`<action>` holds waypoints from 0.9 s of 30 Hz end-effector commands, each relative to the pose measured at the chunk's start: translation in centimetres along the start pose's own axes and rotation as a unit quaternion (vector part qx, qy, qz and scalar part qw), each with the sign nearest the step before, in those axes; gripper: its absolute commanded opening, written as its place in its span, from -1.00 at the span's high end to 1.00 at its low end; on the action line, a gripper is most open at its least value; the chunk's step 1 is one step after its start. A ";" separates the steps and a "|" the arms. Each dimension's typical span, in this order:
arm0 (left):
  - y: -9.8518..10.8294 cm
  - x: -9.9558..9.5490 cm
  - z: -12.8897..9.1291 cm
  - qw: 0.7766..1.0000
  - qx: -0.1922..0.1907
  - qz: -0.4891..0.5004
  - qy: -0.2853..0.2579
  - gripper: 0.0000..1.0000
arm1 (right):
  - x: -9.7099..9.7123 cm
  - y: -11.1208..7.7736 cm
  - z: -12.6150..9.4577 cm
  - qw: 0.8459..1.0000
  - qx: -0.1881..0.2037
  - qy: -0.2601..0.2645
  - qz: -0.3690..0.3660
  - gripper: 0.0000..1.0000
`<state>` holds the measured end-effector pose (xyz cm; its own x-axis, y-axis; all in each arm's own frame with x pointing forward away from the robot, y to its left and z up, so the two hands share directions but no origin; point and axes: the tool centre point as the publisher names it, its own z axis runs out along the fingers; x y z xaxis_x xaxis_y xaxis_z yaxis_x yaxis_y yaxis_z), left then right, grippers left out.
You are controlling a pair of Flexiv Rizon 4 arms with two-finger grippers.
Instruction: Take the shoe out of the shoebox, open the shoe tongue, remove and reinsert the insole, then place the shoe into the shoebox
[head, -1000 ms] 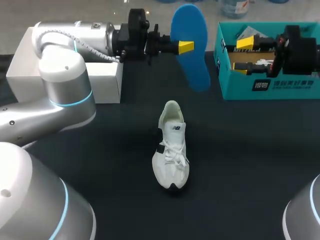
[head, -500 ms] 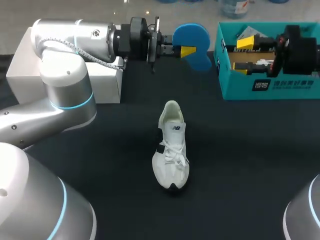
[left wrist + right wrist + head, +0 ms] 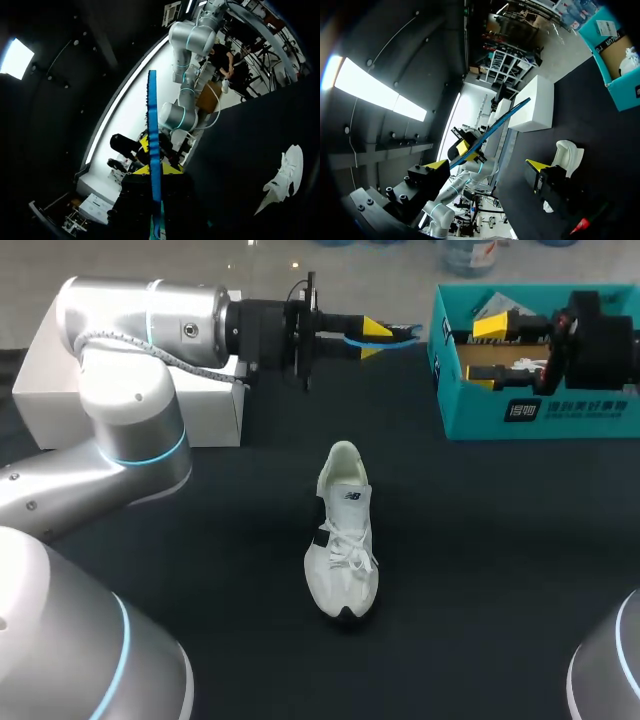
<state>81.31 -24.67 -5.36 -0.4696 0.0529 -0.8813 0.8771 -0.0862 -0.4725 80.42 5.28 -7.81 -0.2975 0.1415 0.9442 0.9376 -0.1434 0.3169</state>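
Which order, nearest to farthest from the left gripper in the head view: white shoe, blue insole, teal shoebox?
1. blue insole, clamped between the left gripper fingers.
2. teal shoebox, just to the right, at the table's back.
3. white shoe, mid-table, toward the front.

1. Shoe [image 3: 342,540] in the middle of the table [image 3: 500,570], toe toward the near edge.
2. Shoebox [image 3: 540,412] at the far right, well apart from the shoe; right gripper [image 3: 487,352] over its left part.
3. Plain box [image 3: 45,380] at the far left.
4. Insole [image 3: 405,335] between both boxes, behind the shoe, off the table in the left gripper [image 3: 372,337].
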 end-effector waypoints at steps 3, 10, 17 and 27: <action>-0.1 0.2 0.0 0.968 -0.017 0.250 0.001 1.00 | 0.0 0.1 0.2 1.000 0.000 -0.001 0.001 -1.00; 0.1 0.5 0.3 0.962 -0.032 0.271 0.001 1.00 | 0.0 0.1 0.2 1.000 0.000 -0.001 0.001 -1.00; 1.2 0.9 0.9 0.972 -0.036 0.231 -0.014 1.00 | 0.0 0.3 0.6 1.000 -0.004 -0.003 -0.006 -1.00; 1.7 0.9 1.7 0.964 -0.058 0.257 -0.024 1.00 | 0.5 0.7 2.4 1.000 0.017 0.000 -0.020 -1.00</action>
<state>82.22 -25.64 -6.99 0.0090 0.0005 -1.0000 1.0000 0.0021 0.0090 80.40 6.73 -7.38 -0.3382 0.1432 0.9301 0.9262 -0.1241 0.3559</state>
